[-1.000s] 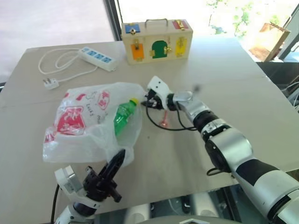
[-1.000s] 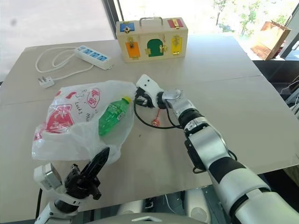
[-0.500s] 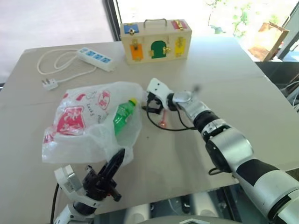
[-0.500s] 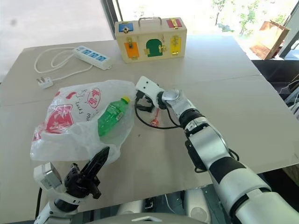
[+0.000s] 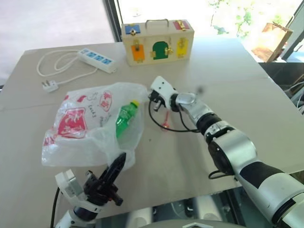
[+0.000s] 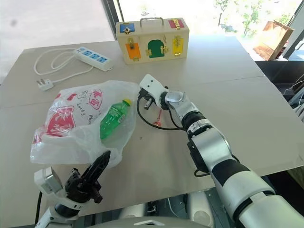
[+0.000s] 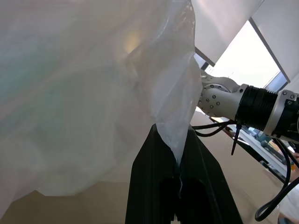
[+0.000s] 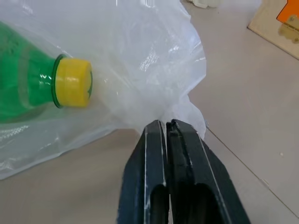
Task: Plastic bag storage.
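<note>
A: We have the plastic bag [image 5: 90,126] on the table's [image 5: 247,90] near left, left gripper [image 7: 178,173] clamped on its near edge.

B: Right gripper [image 8: 166,133] pinches the far-right corner; the bottle [image 8: 32,88] is inside. We keep the bag on the table.

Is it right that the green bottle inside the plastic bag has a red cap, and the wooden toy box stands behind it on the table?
Not quite. The green bottle inside the plastic bag has a yellow cap, not a red one; the right wrist view shows it plainly. The rest holds: the wooden toy box stands behind the bag on the table.
</note>
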Robot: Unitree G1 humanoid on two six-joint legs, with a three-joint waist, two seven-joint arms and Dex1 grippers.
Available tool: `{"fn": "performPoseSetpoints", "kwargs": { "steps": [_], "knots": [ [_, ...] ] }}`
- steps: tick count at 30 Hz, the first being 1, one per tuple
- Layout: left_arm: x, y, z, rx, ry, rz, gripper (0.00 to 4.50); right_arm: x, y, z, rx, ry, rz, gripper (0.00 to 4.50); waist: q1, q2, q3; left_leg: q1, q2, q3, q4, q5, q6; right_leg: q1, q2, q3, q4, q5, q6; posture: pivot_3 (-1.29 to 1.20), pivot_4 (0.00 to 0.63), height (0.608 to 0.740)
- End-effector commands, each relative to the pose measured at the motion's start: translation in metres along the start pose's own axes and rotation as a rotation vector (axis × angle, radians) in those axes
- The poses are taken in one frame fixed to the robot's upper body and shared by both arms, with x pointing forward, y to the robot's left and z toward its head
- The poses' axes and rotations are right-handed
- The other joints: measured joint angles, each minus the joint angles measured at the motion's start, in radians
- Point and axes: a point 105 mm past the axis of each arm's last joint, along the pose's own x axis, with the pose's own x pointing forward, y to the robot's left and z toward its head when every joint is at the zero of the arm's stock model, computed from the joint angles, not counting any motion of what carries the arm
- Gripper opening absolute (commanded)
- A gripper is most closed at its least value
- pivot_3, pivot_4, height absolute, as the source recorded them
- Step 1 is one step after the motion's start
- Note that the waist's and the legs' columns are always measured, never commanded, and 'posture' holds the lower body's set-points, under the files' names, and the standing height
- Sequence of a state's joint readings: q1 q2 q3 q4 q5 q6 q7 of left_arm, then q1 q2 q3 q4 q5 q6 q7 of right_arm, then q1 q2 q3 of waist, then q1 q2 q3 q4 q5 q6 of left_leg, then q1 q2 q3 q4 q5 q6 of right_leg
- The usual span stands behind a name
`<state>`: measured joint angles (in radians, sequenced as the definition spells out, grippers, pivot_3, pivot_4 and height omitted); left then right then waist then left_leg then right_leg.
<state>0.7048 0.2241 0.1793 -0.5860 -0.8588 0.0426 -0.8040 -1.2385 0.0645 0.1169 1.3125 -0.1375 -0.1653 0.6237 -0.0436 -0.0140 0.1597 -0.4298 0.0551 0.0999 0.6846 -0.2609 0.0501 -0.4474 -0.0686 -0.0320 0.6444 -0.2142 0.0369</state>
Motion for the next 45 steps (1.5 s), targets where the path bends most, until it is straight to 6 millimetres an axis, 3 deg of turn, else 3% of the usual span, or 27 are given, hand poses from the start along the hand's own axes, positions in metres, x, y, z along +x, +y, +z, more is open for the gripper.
{"fn": "performPoseSetpoints", "kwargs": {
  "steps": [1,10,17,25,32,38,42,45],
  "knots": [
    [0.003,-0.004,0.005,0.018,-0.017,-0.023,0.0,0.001,-0.007,0.03,-0.015,-0.093,-0.01,0.05,0.0,0.0,0.0,0.0,0.0,0.0,0.0,0.0,0.0,0.0,0.0,0.0,0.0,0.0,0.0,0.0,0.15,0.74],
    [0.004,-0.003,0.004,0.017,-0.016,-0.03,0.0,0.003,0.0,0.023,0.002,-0.068,0.021,0.05,0.0,0.0,0.0,0.0,0.0,0.0,0.0,0.0,0.0,0.0,0.0,0.0,0.0,0.0,0.0,0.0,0.15,0.74],
    [0.002,-0.002,0.002,0.015,-0.017,-0.025,0.0,0.005,-0.004,0.014,-0.027,-0.007,-0.047,3.25,0.0,0.0,0.0,0.0,0.0,0.002,0.0,0.0,0.0,0.0,0.0,0.0,0.0,0.0,0.0,0.0,0.15,0.74],
    [0.0,-0.004,0.0,0.017,-0.022,-0.016,0.0,0.009,0.002,0.013,0.03,-0.006,-0.034,3.25,0.0,0.0,0.0,0.0,0.0,0.003,0.0,0.0,0.0,0.0,0.0,0.0,0.0,0.0,0.0,0.0,0.15,0.74],
    [-0.002,-0.007,-0.001,0.024,-0.025,-0.001,0.0,0.011,0.007,0.022,0.066,-0.052,-0.013,0.03,0.0,0.0,0.0,0.0,0.0,0.003,0.0,0.0,0.0,0.0,0.0,0.0,0.0,0.0,0.0,0.0,0.15,0.74],
    [-0.001,-0.005,0.001,0.033,-0.03,0.002,0.0,0.008,-0.006,0.036,0.227,-0.149,-0.061,0.03,0.0,0.0,0.0,0.0,0.0,0.003,0.0,0.0,0.0,0.0,0.0,0.0,0.0,0.0,0.0,0.0,0.15,0.74],
    [0.003,-0.001,0.009,0.06,-0.048,-0.008,0.0,-0.006,-0.035,0.057,0.458,-0.296,-0.122,0.03,0.002,0.0,0.0,0.0,0.0,0.002,0.0,0.0,0.0,0.0,0.0,0.0,0.0,0.0,0.0,0.0,0.15,0.74],
    [0.015,0.0,0.028,0.092,-0.098,-0.038,0.0,-0.026,-0.06,0.077,0.616,-0.426,-0.109,0.03,0.005,0.0,0.0,0.0,0.0,0.002,0.0,-0.001,0.001,0.0,0.0,0.0,0.0,0.0,0.0,0.0,0.15,0.74]
  ]
}}
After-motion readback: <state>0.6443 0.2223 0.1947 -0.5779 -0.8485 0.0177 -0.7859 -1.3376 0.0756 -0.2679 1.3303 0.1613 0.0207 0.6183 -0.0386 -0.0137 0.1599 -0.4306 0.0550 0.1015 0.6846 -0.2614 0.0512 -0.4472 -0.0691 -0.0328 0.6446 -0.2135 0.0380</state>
